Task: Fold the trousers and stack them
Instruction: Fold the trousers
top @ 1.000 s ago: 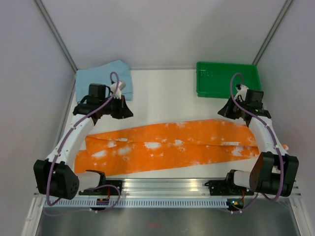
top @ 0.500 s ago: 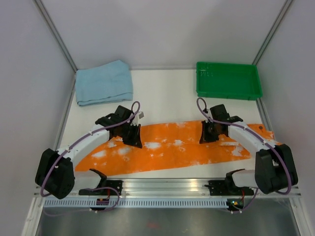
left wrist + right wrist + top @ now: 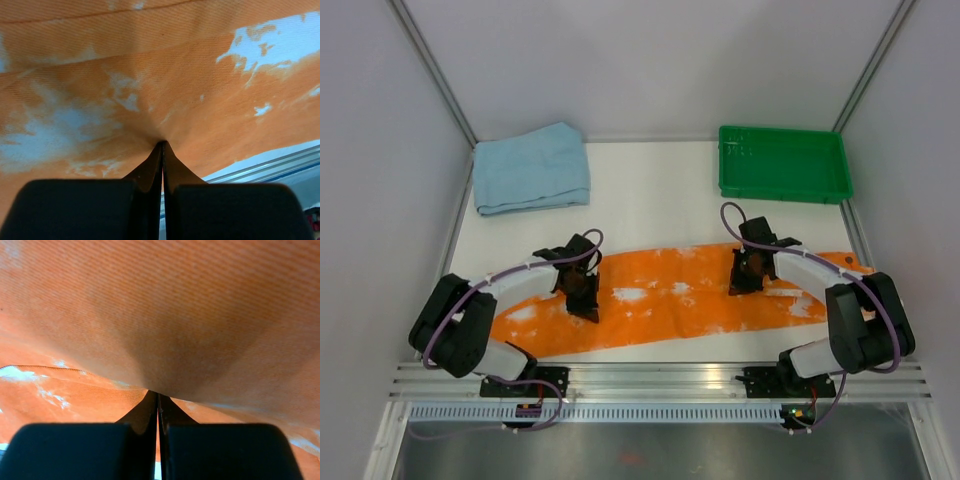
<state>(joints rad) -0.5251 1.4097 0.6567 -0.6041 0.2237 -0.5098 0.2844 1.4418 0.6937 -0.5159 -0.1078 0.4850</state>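
Observation:
The orange trousers (image 3: 670, 300) with white blotches lie as a long band across the near part of the table. My left gripper (image 3: 582, 296) is down on their left part, shut, pinching a peak of the orange cloth (image 3: 200, 75) between its jaws (image 3: 162, 146). My right gripper (image 3: 746, 276) is down on their right part, also shut on a fold of the orange cloth (image 3: 175, 305), which drapes over its tips (image 3: 158, 395). A folded light blue garment (image 3: 530, 168) lies at the back left.
A green tray (image 3: 782, 190) stands at the back right. The aluminium rail (image 3: 660, 378) runs along the table's near edge, just beyond the trousers' front hem. Grey walls close in the left and right sides.
Both arms have swung from the back of the table down toward the near side. The trousers still lie much as before.

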